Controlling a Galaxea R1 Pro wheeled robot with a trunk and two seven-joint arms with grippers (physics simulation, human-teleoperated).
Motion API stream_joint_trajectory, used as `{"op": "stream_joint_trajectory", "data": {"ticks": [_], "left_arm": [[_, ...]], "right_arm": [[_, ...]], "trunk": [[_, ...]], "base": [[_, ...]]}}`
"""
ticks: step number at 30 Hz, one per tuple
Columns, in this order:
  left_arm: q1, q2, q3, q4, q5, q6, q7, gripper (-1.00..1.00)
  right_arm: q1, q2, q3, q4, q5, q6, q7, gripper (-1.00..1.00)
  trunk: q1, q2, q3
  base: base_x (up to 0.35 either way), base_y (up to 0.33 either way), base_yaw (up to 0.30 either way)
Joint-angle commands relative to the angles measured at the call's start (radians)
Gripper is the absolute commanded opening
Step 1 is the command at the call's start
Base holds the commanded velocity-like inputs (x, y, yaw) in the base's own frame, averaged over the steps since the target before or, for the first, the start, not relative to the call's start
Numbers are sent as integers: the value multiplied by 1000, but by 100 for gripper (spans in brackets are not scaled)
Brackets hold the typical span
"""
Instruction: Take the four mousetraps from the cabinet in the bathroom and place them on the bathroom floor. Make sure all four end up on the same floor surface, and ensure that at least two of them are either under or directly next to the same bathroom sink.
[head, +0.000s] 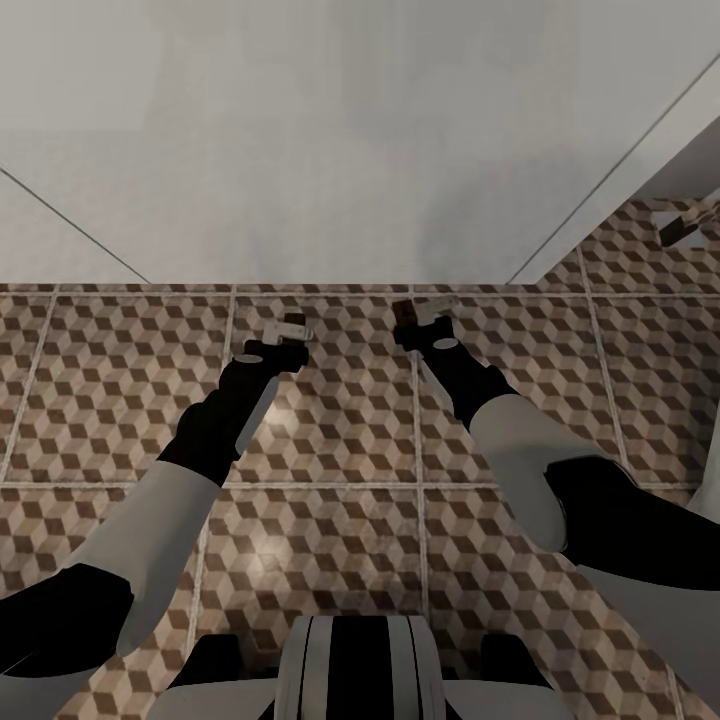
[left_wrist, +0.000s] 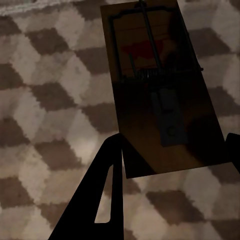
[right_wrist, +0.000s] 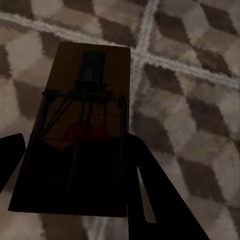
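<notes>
Both arms reach forward and down over the bathroom floor (head: 330, 420), tiled in a brown, tan and white cube pattern. My left gripper (head: 287, 333) is shut on a mousetrap (left_wrist: 155, 95), a tan board with dark wire and a red mark, held by its near end between the fingers (left_wrist: 102, 200). My right gripper (head: 420, 318) is shut on a second mousetrap (right_wrist: 82, 130), gripped across its width. Both traps hang just above the tiles close to a white unit. The unit fills the top of my head view.
A plain white unit (head: 330, 140) rises right ahead of the grippers. A white panel (head: 640, 170) slants across the upper right, with a small grey fixture (head: 688, 222) beyond it. My base (head: 355, 665) sits at the near edge.
</notes>
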Motion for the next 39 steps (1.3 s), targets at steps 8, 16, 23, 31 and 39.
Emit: {"op": "stream_joint_trajectory", "data": {"ticks": [8,16,23,31,39], "left_arm": [[0,1,-2,0,9,4,7,-100],[0,1,-3,0,9,4,7,-100],[0,1,-2,0,9,4,7,-100],[0,0,-3,0,9,4,7,-100],[0,-5,-3,-1,9,4,7,-100]], "right_arm": [[0,0,4,1,8,-11,-3,-100],[0,0,4,2,8,-14,-3,-100],[0,0,4,2,7,-15,-3,-100],[0,0,4,2,8,-15,-3,-100],[0,0,4,15,7,-15,-3,-100]], "trunk": [[0,0,0],[0,0,0],[0,0,0],[0,0,0],[0,0,0]], "base": [[90,0,0],[57,0,0],[4,0,0],[7,0,0],[151,0,0]]}}
